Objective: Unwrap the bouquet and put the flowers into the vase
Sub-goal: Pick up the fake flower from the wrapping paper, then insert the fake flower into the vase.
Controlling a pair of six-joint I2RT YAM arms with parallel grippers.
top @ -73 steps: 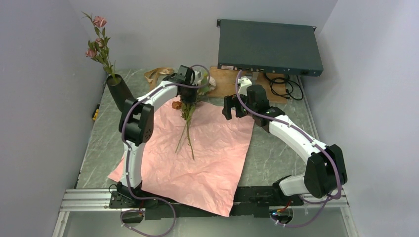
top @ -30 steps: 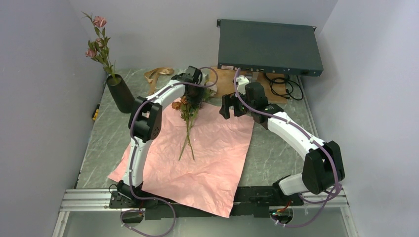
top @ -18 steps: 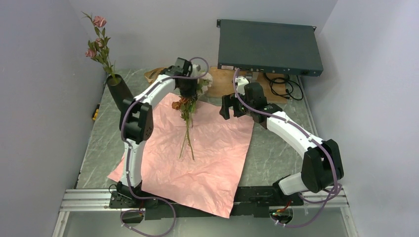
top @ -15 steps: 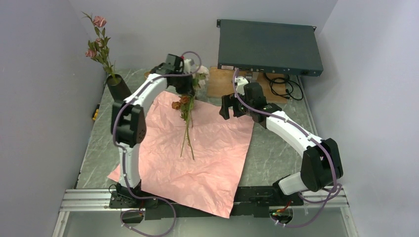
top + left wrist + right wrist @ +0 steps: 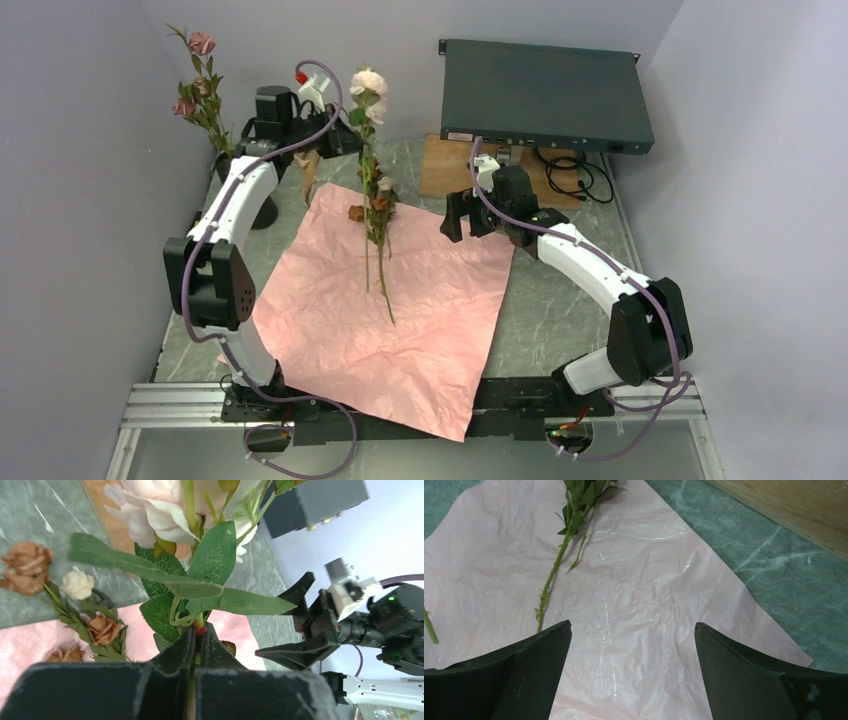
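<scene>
My left gripper [image 5: 345, 140] [image 5: 200, 629] is raised at the back left, shut on the stem of a cream rose [image 5: 368, 82] [image 5: 150, 505]. That stem hangs down over the pink paper [image 5: 400, 310]. The other flowers [image 5: 379, 212] [image 5: 100, 628], rust and cream, lie on the paper's far edge. The black vase [image 5: 264, 212] stands at the back left, mostly hidden behind my left arm, with pink roses [image 5: 200, 45] in it. My right gripper [image 5: 447, 215] [image 5: 631, 627] hovers open over the paper's right corner [image 5: 634, 605], right of the lying stems [image 5: 555, 570], holding nothing.
A dark grey rack box [image 5: 545, 95] sits at the back right, with a wooden board [image 5: 450, 165] and black cables [image 5: 572, 178] in front of it. A tan ribbon [image 5: 308, 165] lies behind the paper. Grey walls close in on both sides.
My left gripper closed on the cream rose's stem among the lying flowers, then lifted it up and swung left toward the vase. The right arm stayed almost still.
</scene>
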